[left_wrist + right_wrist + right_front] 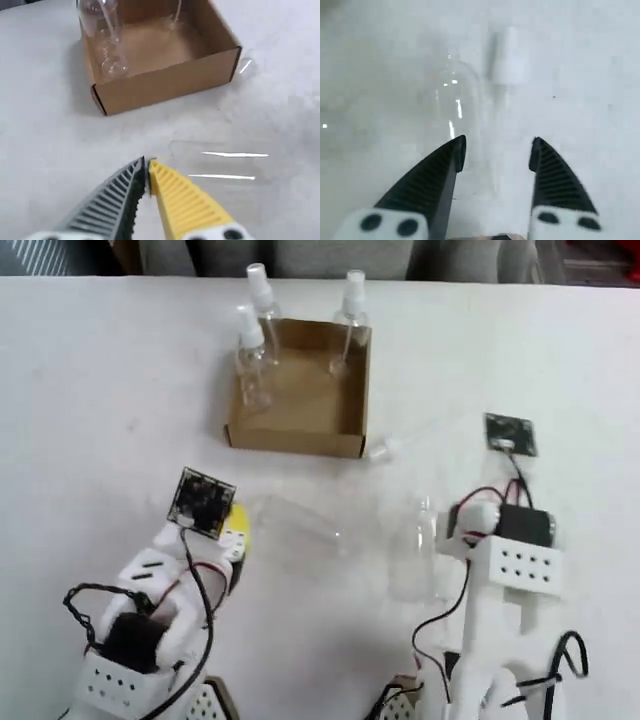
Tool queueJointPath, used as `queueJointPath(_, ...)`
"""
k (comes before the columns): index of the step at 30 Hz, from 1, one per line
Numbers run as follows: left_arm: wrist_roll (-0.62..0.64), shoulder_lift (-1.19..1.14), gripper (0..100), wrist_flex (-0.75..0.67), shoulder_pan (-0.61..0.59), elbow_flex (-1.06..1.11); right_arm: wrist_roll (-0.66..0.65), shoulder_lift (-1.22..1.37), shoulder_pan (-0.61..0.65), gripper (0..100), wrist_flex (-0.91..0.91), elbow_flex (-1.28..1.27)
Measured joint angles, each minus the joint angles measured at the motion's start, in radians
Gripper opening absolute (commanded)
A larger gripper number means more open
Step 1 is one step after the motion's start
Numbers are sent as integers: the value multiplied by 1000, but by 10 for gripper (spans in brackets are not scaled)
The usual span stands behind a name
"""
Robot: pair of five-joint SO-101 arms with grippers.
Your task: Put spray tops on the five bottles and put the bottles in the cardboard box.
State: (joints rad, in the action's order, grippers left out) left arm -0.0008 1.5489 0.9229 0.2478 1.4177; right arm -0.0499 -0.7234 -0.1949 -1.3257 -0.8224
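The cardboard box (345, 435) stands open at the table's middle back, with three clear bottles upright in it, each with a white spray top: (250, 365), (263, 295), (349, 325). A clear bottle without a top (300, 525) lies in front of the box; in the left wrist view this bottle (225, 165) is just beside my left gripper (148, 165), which is shut and empty. Another topless clear bottle (415, 550) lies near the right arm (505, 550). My right gripper (497, 147) is open, with that bottle (460, 107) just ahead. A loose spray top (507, 62) lies beyond it.
The loose spray top (380, 450) rests against the box's near right corner. Both arm bases take up the front edge of the white table (110, 390). Open table surface lies left and right of the box.
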Motion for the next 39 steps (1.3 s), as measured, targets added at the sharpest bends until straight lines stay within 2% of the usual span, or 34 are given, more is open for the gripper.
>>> queueJointPath(4, 71, -23, 28, 44, 107, -104, 0, -3, -155, 138, 0, -3)
queueJointPath(7, 126, -150, 28, 41, 186, -173, 0, -3, -278, 140, 14, -5)
queueJointPath(11, 245, -387, 28, -20, 279, -284, 2, -3, -391, 141, 40, -46)
queueJointPath(15, 414, -631, 28, -130, 394, -368, 2, -3, -433, 141, 58, -63)
queueJointPath(19, 591, -821, 29, -253, 497, -408, 2, -3, -436, 141, 60, -86)
queueJointPath(21, 623, -904, 48, -321, 522, -414, 2, -3, -436, 141, 63, -87)
queueJointPath(24, 640, -1020, 136, -420, 537, -414, -11, -3, -436, 141, 63, -87)
queueJointPath(27, 692, -1135, 199, -459, 552, -448, -14, -3, -436, 139, 63, -91)
queueJointPath(32, 721, -1217, 182, -419, 559, -505, -17, -3, -431, 138, 63, -91)
queueJointPath(34, 721, -1201, 159, -373, 557, -509, -17, -3, -385, 138, 63, -91)
queueJointPath(39, 605, -1037, 14, -258, 557, -470, -17, -9, -247, 141, 60, -74)
